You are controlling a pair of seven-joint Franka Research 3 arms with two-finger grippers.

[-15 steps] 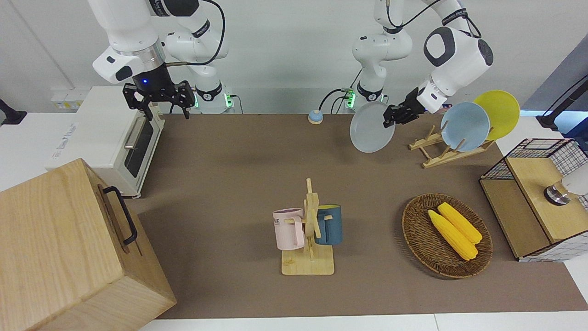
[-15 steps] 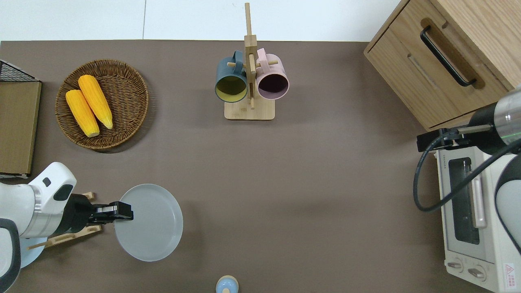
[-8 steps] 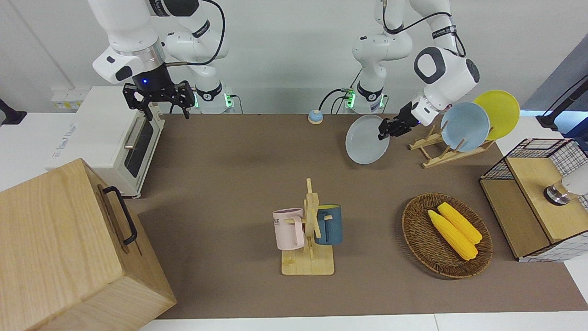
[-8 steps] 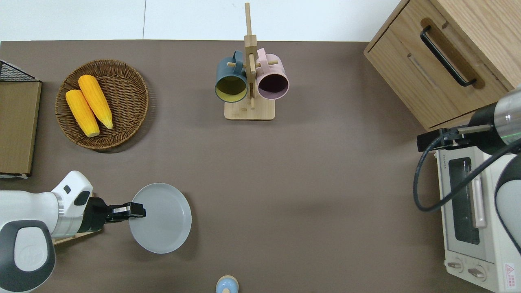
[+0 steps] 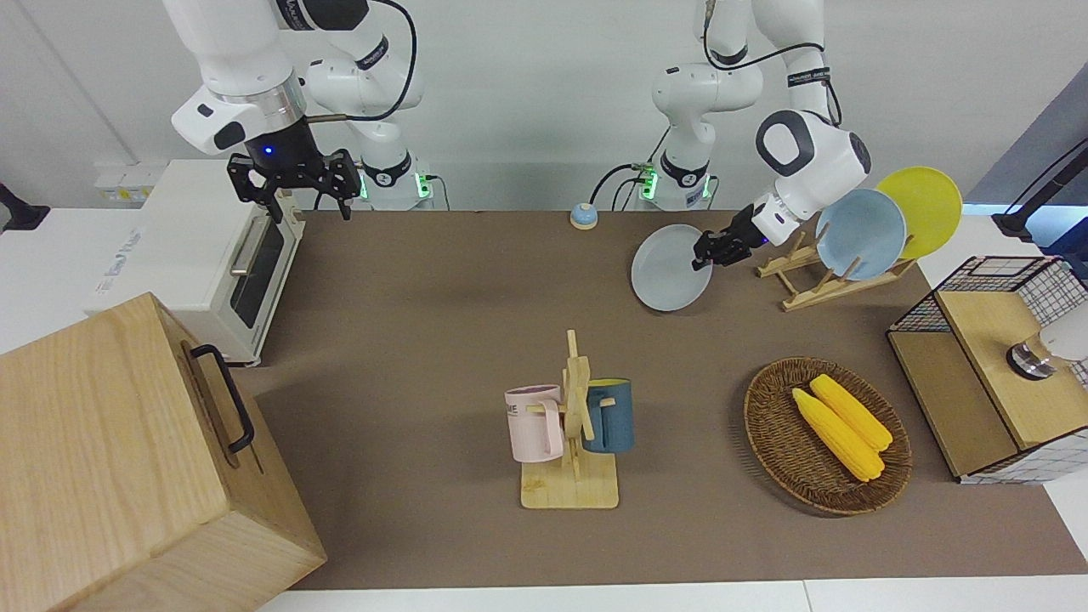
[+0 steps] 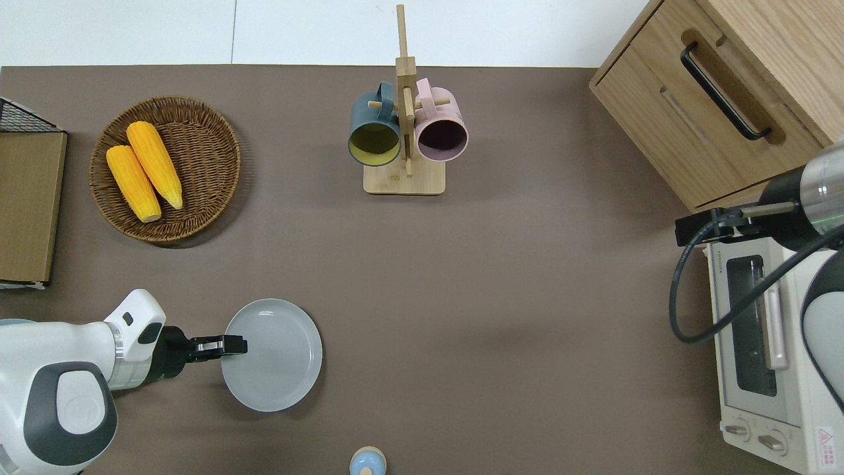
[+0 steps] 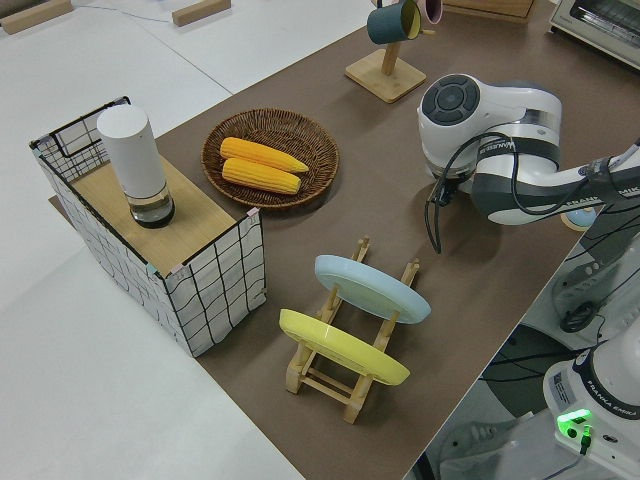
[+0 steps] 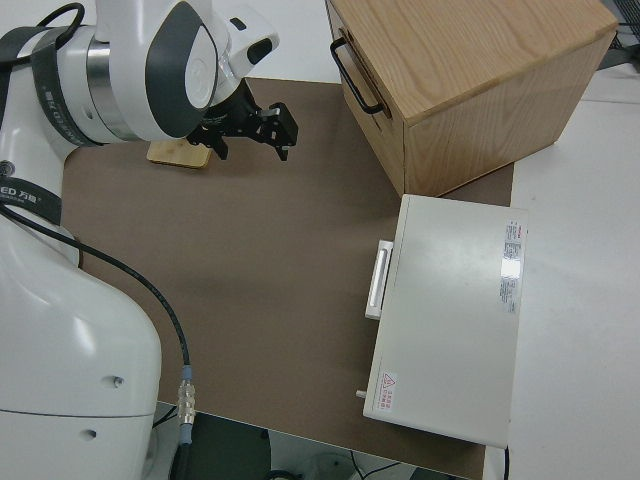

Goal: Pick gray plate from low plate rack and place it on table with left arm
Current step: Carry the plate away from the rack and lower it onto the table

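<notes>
Fingers (image 6: 232, 344) of the left gripper (image 6: 227, 344) are clamped on the rim of the gray plate (image 6: 277, 356), at about 9 o'clock of the plate in the overhead view. We see the plate out of the low plate rack (image 5: 807, 276), over a bare part of the table (image 6: 494, 316), toward the left arm's end. It is tilted in the front view, and its low edge seems very close to the table or touching it; we cannot tell which.

We judge that the plate is stiff, rather light, smooth and breakable. A hold on one edge only gives it a long lever, so it may slip or swing between the fingers. For this reason we would lay it flat slowly before the fingers let go.

The light blue plate (image 5: 860, 234) and the yellow plate (image 5: 922, 208) stand in the rack. The right arm is parked, with its fingers (image 5: 344, 191) apart.
</notes>
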